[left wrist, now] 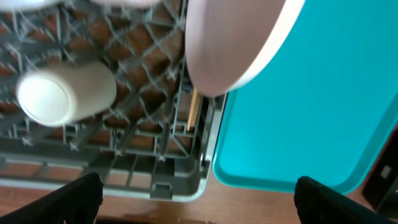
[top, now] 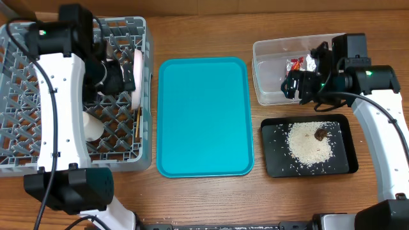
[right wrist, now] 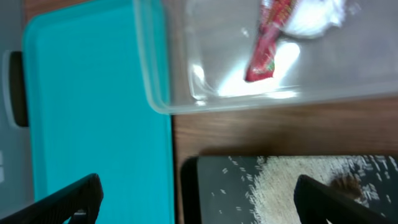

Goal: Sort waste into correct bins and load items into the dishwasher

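The grey dish rack (top: 25,144) at the left holds a white plate (top: 137,78) on edge, a white cup (top: 92,128) lying down and wooden chopsticks (top: 138,122). My left gripper (top: 118,78) is open and empty over the rack. In the left wrist view the plate (left wrist: 230,50), cup (left wrist: 65,93) and rack edge (left wrist: 168,186) show. The red wrapper with tissue (top: 299,64) lies in the clear tub (top: 268,86). Rice (top: 308,144) and a brown scrap (top: 320,133) lie in the black tray (top: 342,163). My right gripper (top: 300,86) is open and empty above the tub's front edge. The bowls are hidden.
The teal serving tray (top: 203,115) lies between the rack and the bins; it also shows in the right wrist view (right wrist: 87,106) beside the tub (right wrist: 155,81) and the black tray (right wrist: 211,186). Bare wooden table lies in front.
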Action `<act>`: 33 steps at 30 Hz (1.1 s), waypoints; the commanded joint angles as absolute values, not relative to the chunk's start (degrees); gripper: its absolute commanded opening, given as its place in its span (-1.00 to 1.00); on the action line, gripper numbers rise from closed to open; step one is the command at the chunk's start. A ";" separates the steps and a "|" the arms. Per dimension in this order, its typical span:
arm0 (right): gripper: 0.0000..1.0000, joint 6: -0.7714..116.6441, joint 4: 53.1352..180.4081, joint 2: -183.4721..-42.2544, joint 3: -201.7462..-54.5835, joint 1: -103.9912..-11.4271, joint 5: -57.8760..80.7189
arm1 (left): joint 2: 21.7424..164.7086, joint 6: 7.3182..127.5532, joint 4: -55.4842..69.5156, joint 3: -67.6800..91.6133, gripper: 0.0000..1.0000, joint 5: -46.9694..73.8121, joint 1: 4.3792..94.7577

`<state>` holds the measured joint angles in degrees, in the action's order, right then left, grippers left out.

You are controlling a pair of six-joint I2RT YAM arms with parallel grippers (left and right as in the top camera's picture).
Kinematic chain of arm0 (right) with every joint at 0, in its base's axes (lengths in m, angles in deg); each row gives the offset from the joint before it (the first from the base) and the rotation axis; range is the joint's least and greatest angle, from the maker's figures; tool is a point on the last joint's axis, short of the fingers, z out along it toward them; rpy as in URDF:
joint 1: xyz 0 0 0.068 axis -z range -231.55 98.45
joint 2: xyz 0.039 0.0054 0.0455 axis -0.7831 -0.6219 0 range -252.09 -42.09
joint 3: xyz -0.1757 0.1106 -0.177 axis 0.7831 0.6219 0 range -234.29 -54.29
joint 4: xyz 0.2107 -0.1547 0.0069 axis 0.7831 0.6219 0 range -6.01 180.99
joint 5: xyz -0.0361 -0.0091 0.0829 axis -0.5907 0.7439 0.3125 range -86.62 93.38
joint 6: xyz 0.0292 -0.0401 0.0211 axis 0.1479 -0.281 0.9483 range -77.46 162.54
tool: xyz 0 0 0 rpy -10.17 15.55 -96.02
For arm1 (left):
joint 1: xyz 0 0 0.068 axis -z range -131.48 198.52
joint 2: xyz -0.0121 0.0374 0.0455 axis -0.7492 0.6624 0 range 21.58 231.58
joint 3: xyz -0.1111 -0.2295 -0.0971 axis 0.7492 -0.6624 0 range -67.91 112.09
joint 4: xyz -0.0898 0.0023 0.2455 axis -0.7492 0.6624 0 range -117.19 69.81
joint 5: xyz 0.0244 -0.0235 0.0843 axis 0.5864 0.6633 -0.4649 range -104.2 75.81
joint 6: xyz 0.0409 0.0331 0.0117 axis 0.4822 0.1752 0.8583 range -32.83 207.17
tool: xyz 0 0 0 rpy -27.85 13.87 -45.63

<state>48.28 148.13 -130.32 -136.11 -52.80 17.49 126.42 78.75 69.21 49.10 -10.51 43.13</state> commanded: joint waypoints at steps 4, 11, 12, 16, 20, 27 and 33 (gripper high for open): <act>1.00 50.44 151.38 -125.46 -135.45 -51.47 13.14 | 112.19 76.04 66.96 34.15 0.99 -14.62 43.42; 1.00 50.40 140.52 -104.52 -120.72 -51.49 11.91 | 84.89 81.85 47.07 11.64 1.00 -12.79 43.42; 1.00 50.40 139.10 -101.12 -118.43 -51.49 11.67 | 79.86 82.09 43.62 7.92 1.00 -12.15 43.42; 1.00 50.42 137.42 -88.94 -112.31 -51.47 8.31 | 61.06 81.19 34.85 -3.70 1.00 -12.15 43.39; 1.00 50.42 141.70 -82.49 -111.89 -51.47 8.33 | 47.42 81.17 36.51 -6.92 0.99 -11.82 43.39; 1.00 50.44 144.37 -82.06 -111.87 -51.47 8.35 | 40.06 81.17 47.09 -6.92 1.00 -11.82 43.39; 1.00 50.44 144.37 -82.73 -111.87 -51.47 8.35 | 40.06 81.17 48.03 -6.96 0.99 -11.82 43.39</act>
<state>50.24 144.58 -82.86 -112.35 -51.58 8.94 40.34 80.23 48.07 -6.59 -12.50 43.31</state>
